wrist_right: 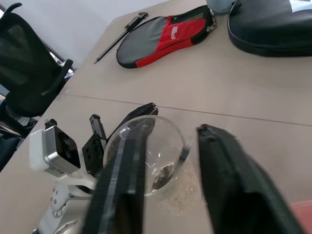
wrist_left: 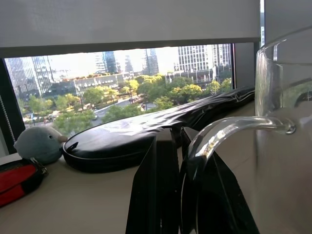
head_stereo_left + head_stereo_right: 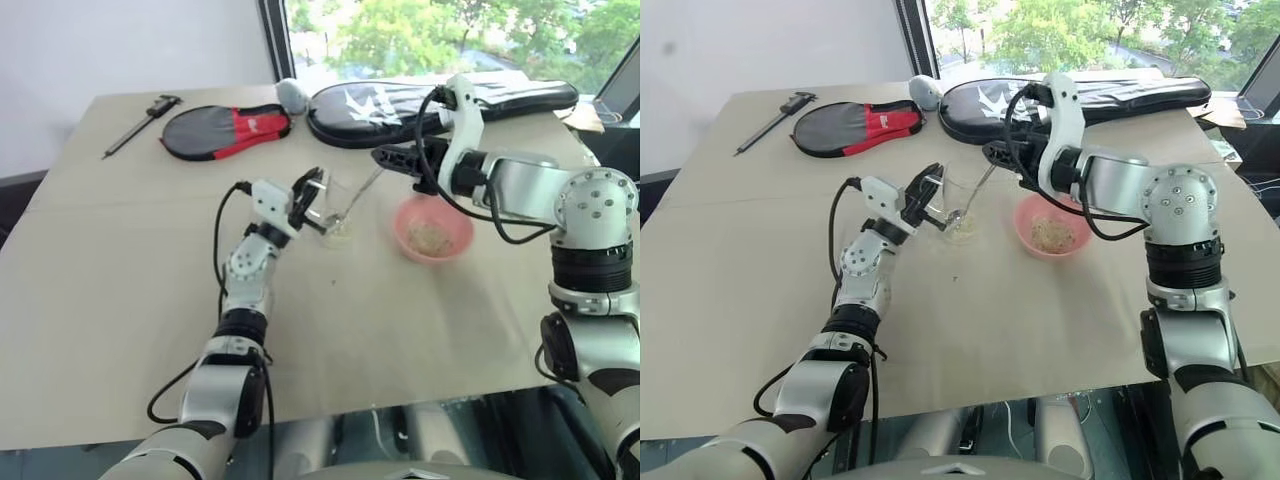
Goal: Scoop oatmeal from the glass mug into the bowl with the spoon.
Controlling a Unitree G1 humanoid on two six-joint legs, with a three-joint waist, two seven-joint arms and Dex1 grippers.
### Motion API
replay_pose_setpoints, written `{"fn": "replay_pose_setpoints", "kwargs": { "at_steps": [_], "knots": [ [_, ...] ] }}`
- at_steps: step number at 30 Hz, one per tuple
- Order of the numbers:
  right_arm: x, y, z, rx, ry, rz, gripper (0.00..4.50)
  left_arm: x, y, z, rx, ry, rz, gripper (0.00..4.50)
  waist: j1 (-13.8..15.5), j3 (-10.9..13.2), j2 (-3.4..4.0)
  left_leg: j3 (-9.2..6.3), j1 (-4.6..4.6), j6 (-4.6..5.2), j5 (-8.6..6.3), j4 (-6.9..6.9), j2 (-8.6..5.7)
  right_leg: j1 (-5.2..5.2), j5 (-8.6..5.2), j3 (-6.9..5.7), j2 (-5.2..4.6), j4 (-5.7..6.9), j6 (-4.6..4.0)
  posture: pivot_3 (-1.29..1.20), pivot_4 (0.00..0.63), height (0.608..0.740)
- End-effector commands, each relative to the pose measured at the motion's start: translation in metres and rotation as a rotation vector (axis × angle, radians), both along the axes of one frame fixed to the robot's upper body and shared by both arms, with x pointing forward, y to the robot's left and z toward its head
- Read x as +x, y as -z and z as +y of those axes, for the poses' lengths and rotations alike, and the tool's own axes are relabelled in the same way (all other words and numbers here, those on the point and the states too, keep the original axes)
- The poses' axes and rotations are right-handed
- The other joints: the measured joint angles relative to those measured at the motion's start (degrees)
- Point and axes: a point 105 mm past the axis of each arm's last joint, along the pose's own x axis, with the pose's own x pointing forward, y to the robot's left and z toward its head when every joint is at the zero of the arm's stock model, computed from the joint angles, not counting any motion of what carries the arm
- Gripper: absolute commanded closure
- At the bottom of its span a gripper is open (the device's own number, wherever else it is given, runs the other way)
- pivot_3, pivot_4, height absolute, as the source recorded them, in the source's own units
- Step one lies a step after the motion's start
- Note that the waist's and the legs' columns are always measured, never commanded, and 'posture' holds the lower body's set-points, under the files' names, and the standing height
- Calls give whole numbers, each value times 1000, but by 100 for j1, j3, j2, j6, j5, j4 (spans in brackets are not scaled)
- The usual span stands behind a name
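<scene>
Near the table's middle stood the glass mug, tipped a little toward the right, its handle pinched between the clenched fingers of the left gripper; the left wrist view had the clear handle loop sitting right between those black fingers. Only a thin residue of oatmeal showed at the mug's bottom. The spoon leaned inside the mug, oval end low, slim handle rising toward the right gripper

Right gripper hung over the mug's mouth. In the right wrist view its two fingers stood apart with a clear gap between them, mug rim showing through; whether they had any hold on the spoon handle could not be told from these views

Just beside the mug, to its right, sat the pink bowl, a heap of flakes already in it. Judged: the transfer done, no more scrapes to come

Step in hand, as judged: letting go of the spoon, leaving it in the mug. To do it well, open clear of the handle, ease the left grip open so the tilted mug does not slide

Beyond: a red and black racket cover, a long black case, a dark caliper at the far left edge
</scene>
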Motion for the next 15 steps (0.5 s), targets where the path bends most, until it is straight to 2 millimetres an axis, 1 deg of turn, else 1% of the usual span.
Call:
{"fn": "replay_pose_setpoints", "kwargs": {
  "at_steps": [1,2,4,9,15],
  "knots": [
    [1,-24,-2,55,9,-88,1156,-2,-2,7,0,-39,-36,4500,-5,0,0,0,0,0,0,0,0,0,0,0,0,0,0,0,150,740],
    [2,-25,-4,63,14,-93,670,-2,-1,8,-1,-45,-36,4500,-5,0,0,0,0,0,0,0,0,-1,0,0,0,1,0,0,150,740],
    [3,-26,-4,75,17,-100,670,-1,0,10,-2,-58,-37,4500,-2,0,0,0,1,0,0,0,0,-1,0,0,0,3,0,0,150,740],
    [3,-27,-3,89,18,-109,670,-1,8,8,20,-76,-27,4500,-8,-1,2,-1,3,-1,0,0,0,-1,0,0,0,6,0,0,150,740],
    [2,-27,-3,103,20,-114,670,-4,15,8,30,-61,-18,4500,-6,-2,3,0,5,0,0,0,-1,-1,0,2,0,12,0,0,150,740]
  ]
}}
